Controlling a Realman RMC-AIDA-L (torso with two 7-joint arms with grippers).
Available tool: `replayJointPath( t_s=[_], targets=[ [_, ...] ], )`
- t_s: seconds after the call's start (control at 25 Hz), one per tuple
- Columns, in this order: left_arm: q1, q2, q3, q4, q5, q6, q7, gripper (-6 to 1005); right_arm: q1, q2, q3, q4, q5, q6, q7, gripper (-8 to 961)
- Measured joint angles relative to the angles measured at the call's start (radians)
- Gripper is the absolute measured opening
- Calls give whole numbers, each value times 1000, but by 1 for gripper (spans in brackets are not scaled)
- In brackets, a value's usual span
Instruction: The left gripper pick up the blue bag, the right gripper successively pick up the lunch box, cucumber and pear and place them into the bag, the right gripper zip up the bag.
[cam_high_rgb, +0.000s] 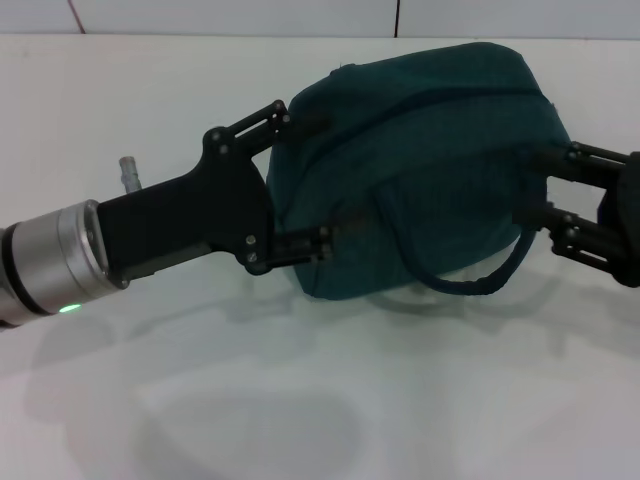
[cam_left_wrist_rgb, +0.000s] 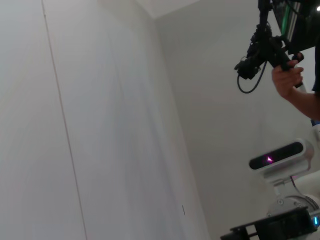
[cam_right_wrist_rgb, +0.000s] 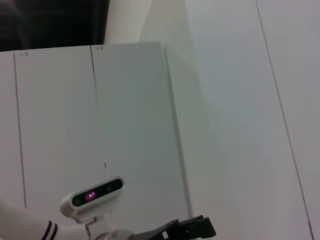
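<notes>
Head view: blue bag (cam_high_rgb: 420, 165) sits toward the far edge of the white worktop (cam_high_rgb: 300, 400), right of centre, closed shape, bulging, dark strap looping off its near side. Contents not visible; no lunch box, cucumber or pear seen in any view.

Left gripper (cam_high_rgb: 297, 180) comes in from the left edge, silver wrist with green light lit. Its fingers (cam_high_rgb: 300, 243) are spread wide across the bag's left end, one at the far upper corner, one at the near lower corner, both above the fabric. Reads as open over the bag rather than a tight pinch.

Right gripper (cam_high_rgb: 540, 190) enters from the right edge, tips above the bag's right end near where the strap attaches. Its jaws are part open; the tips merge with the dark fabric.

Wrist views add nothing on the bag. Left wrist view points up at white wall panels (cam_left_wrist_rgb: 100, 125), shows the right arm's wrist camera (cam_left_wrist_rgb: 280, 156) and a person's hand (cam_left_wrist_rgb: 287, 80) holding a black device. Right wrist view: wall panels again, the left arm's wrist camera (cam_right_wrist_rgb: 92, 196), a black part at the frame edge.
</notes>
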Motion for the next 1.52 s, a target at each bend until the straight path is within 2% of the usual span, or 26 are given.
replayJointPath(
  t_s=[0.24, 0.44, 0.72, 1.0, 1.44, 1.52],
  targets=[
    [-3, 4, 4, -1, 4, -12, 6, 839, 0, 6, -1, -4, -28, 10, 2, 521],
    [15, 1, 0, 0, -3, -12, 36, 740, -6, 7, -2, -9, -30, 6, -2, 523],
    [20, -1, -8, -1, -7, -13, 36, 740, -11, 0, 1, -7, -42, 7, -3, 524],
    [22, 2, -10, 1, -1, -15, -2, 740, -13, 5, 4, -11, -77, 9, -3, 526],
    [34, 1, -8, -3, 3, -15, -14, 740, -24, 8, 5, -22, -82, 10, -17, 744],
    [35, 2, -8, -3, 3, -15, -24, 740, -30, 13, 4, -23, -82, 7, -41, 741]
  ],
)
